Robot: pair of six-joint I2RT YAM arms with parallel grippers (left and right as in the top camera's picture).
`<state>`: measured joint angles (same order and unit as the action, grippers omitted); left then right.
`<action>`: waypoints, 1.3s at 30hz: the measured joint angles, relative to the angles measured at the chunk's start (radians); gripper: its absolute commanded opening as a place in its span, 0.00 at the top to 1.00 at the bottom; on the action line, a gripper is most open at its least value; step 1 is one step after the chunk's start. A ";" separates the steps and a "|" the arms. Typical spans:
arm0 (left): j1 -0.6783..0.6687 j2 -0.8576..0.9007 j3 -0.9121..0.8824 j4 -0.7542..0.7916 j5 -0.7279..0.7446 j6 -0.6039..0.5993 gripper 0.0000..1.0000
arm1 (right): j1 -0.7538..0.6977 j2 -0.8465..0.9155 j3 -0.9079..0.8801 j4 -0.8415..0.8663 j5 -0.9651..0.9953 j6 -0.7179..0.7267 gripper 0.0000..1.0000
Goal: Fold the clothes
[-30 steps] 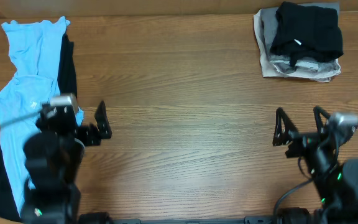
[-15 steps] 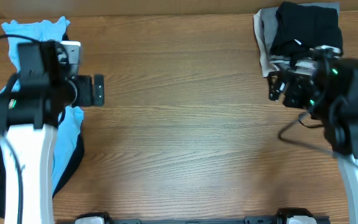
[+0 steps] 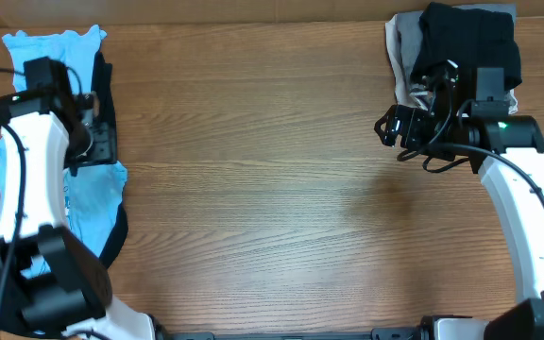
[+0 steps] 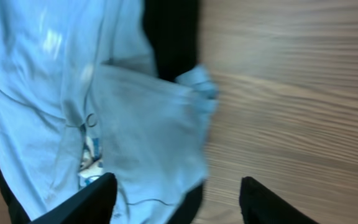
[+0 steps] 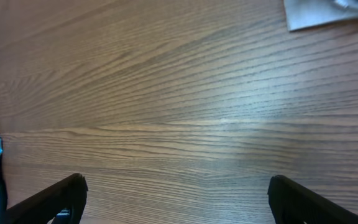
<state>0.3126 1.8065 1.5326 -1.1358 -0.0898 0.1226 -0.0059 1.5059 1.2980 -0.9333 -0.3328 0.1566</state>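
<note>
From my end, the only part of the room on screen is the tabletop [image 3: 272, 189]. It is brown wood with the grain running left to right, and it fills the overhead view almost from edge to edge. A thin, paler tan strip [image 3: 253, 8] runs along its far edge; I can't tell whether that is wall. The light is even and soft, with weak shadows. Both wrist views show the same grain close up.

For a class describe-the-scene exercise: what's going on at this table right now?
Two robot arms are folding clothes. The left gripper hovers open over the light blue T-shirt, lying unfolded on a black top at the left edge of the table. The right gripper is open over bare wood beside a folded stack. Nothing is held.
</note>
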 measured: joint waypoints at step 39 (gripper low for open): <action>0.014 0.278 0.164 -0.077 0.019 -0.050 0.75 | 0.000 0.011 0.000 0.024 -0.003 0.000 0.04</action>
<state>0.3267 2.0842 1.6962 -1.2129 -0.0711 0.0723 -0.0059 1.5169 1.2980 -0.9092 -0.3363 0.1570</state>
